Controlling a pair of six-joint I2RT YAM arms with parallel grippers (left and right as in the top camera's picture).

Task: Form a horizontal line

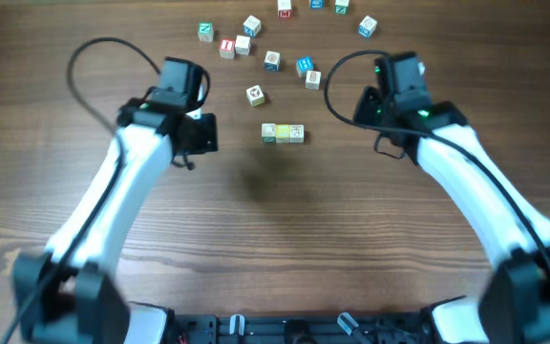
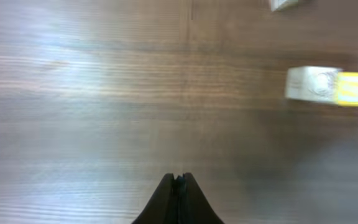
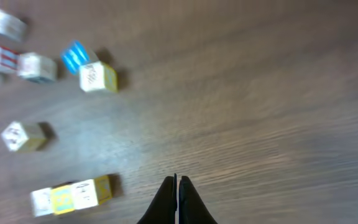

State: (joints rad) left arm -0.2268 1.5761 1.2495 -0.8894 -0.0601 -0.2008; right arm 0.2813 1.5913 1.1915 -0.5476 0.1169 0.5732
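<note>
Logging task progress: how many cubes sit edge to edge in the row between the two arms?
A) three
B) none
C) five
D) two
A: the horizontal line shows three cubes touching side by side; the loose cubes lie scattered apart beyond it.

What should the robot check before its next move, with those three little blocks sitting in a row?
1. The line of three cubes is touching edge to edge and level from left to right: ok.
2. The left hand is shut and empty: ok.
3. The right hand is shut and empty: ok.
4. Both hands are apart from the line: ok.
5. The nearest loose cube sits apart from the line: ok.
6. Which letters face up on the line: cannot tell, too small.
</note>
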